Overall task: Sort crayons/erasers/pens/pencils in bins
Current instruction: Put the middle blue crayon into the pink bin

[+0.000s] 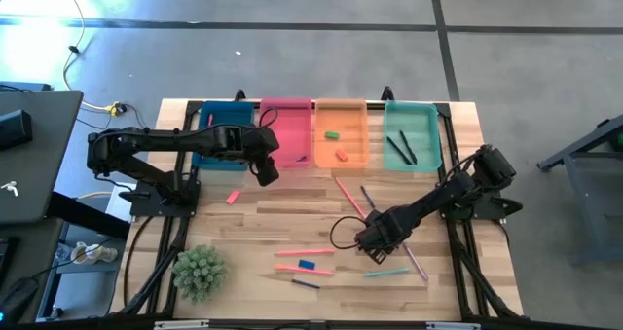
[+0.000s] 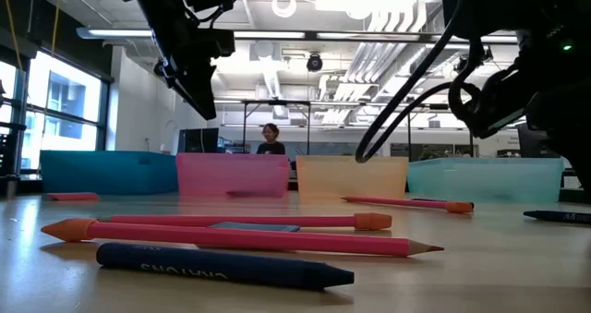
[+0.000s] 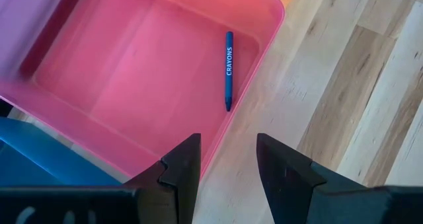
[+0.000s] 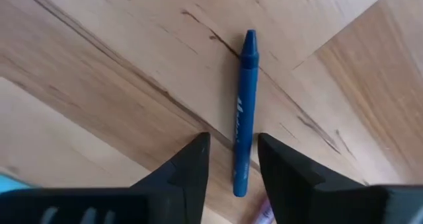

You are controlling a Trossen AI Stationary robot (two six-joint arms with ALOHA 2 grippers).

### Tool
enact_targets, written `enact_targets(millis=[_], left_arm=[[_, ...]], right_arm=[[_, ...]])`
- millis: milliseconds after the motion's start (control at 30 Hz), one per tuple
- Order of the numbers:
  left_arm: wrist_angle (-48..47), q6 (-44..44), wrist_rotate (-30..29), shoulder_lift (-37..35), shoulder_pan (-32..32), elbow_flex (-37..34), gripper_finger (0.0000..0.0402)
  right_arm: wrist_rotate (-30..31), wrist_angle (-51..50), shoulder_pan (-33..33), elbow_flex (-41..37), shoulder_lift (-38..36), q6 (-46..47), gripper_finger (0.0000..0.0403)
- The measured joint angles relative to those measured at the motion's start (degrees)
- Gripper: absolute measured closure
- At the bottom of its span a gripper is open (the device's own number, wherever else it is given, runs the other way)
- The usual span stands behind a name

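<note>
Between the fingers of the right claw (image 4: 231, 168) lies a blue crayon (image 4: 243, 112), a slim stick with a pointed tip and pale lettering along its side, flat on the wooden worktop (image 1: 263, 223). The fingers stand either side of its near end with small gaps, parted and not gripping it. In the high view this claw (image 1: 375, 240) is low over the worktop's right half, with a teal stick (image 1: 387, 272) and a pinkish pencil (image 1: 416, 263) just beside it.

Four bins sit in a row along the far edge: dark blue (image 1: 226, 126), pink (image 1: 286, 130), orange (image 1: 341, 132) and teal-green (image 1: 412, 132). The orange one holds two erasers, a green (image 1: 332, 133) and a pink-red (image 1: 342, 156); a third, blue eraser (image 1: 307, 265) lies on the worktop between two pink pencils, left of the right claw. The teal-green bin holds two dark pens (image 1: 401, 148).

The left claw (image 3: 225, 174) hovers over the near wall of the pink bin (image 3: 142, 72), fingers parted and empty. Ahead of it, inside the bin, lies one more blue crayon (image 3: 229, 69) printed CRAYONS.

A small pink-red eraser (image 1: 233, 197) lies near the left claw, and a green spiky plant (image 1: 200, 271) stands at the worktop's near left corner.
</note>
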Motion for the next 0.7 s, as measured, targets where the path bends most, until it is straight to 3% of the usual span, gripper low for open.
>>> enact_targets(millis=[333,533,700], left_arm=[[0.0,0.32,-0.01,0.0,0.0,-0.02,0.0268],[0.0,0.36,0.65,0.0,0.0,-0.02,0.0268],[-0.01,-1.49,9.5,0.0,0.0,-0.01,0.0268]], right_arm=[[-1.01,0.9,-0.2,-0.08,0.15,-2.57,0.0389],[-0.79,1.42,-0.2,-0.15,0.05,-3.14,0.039],[-0.03,4.2,-0.02,-0.66,-2.66,-3.45,0.0396]])
